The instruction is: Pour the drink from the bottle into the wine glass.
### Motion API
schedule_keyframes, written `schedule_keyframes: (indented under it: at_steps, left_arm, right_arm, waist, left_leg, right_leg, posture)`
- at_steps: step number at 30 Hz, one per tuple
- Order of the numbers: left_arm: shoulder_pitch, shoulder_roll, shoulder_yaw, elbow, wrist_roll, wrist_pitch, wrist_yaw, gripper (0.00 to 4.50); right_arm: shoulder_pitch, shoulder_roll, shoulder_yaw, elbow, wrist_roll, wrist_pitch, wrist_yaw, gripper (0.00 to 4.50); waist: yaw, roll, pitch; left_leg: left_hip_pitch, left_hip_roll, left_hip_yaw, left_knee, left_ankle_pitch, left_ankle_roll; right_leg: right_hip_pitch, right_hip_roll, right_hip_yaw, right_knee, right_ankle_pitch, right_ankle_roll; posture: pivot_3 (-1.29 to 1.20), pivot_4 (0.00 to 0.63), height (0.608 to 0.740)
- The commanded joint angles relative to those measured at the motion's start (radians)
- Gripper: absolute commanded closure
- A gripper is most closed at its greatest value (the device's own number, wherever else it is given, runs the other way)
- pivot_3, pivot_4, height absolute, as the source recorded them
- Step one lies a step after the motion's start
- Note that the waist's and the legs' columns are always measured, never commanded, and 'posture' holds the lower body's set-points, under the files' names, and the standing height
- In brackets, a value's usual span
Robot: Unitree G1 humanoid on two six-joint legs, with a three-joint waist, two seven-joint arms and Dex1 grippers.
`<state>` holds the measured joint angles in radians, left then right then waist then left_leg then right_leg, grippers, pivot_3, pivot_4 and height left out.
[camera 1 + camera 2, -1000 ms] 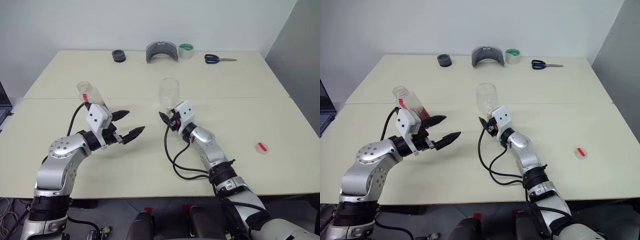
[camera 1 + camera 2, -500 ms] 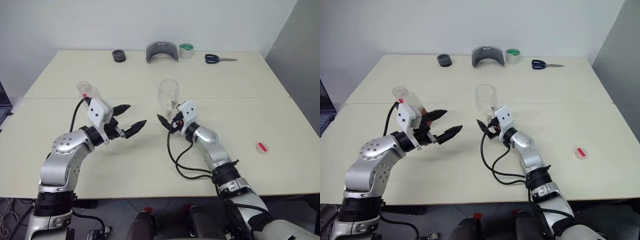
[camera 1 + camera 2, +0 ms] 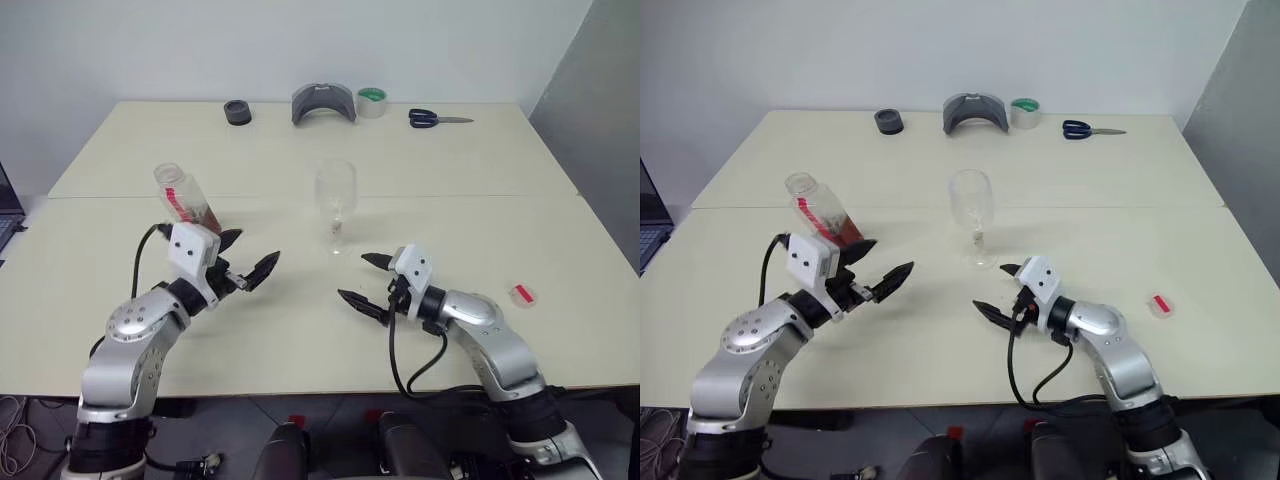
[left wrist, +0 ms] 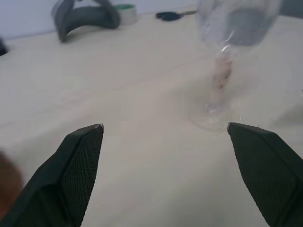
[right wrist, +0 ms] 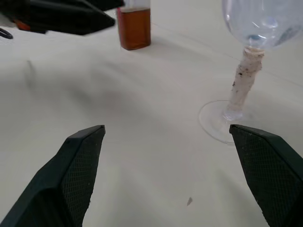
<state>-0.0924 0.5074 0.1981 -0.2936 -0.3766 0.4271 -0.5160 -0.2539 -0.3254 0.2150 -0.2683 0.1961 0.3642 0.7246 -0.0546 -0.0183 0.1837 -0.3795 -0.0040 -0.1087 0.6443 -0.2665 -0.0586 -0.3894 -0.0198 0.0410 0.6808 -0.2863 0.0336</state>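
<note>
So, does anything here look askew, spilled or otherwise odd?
No spill shows. The bottle stands uncapped on the table, its pink cap lying far off by the table's right edge. The wine glass stands upright, empty, its stem wrapped in speckled tape.

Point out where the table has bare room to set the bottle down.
Bare: the table between the wine glass and the pink cap. Crowded: the far edge, with the tape roll and scissors, and around the bottle.
</note>
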Motion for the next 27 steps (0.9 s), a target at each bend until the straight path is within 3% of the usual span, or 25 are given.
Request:
schedule_keyframes:
  at_steps: [1, 11, 27]
  left_arm:
    - [0.045, -0.035, 0.04, -0.02, 0.048, -0.041, 0.089, 0.0]
    - [-0.004, -0.091, 0.087, 0.194, 0.149, -0.149, 0.245, 0.0]
    - [-0.228, -0.034, 0.085, 0.459, 0.176, -0.231, 0.231, 0.0]
  right_arm:
    - [0.011, -0.025, -0.016, -0.116, 0.055, 0.023, 0.023, 0.02]
    - [0.026, -0.055, -0.037, -0.265, 0.201, 0.142, 0.009, 0.02]
    - [-0.004, -0.064, -0.01, -0.304, 0.218, 0.159, -0.023, 0.02]
  waist:
    - [0.002, 0.0, 0.0]
    - [0.022, -0.001, 0.0]
    - [0.023, -0.001, 0.0]
  left_leg:
    - [0.0, 0.0, 0.0, 0.0, 0.0, 0.0]
    - [-0.001, -0.002, 0.0, 0.0, 0.0, 0.0]
    - [-0.001, -0.002, 0.0, 0.0, 0.0, 0.0]
  right_leg:
    - [0.0, 0.0, 0.0, 0.0, 0.0, 0.0]
    - [0.0, 0.0, -0.001, -0.001, 0.0, 0.0]
    - [0.0, 0.0, -0.001, -0.001, 0.0, 0.0]
  posture:
    - [0.0, 0.15, 0.74]
    - [0.0, 0.15, 0.74]
    - [0.0, 0.15, 0.74]
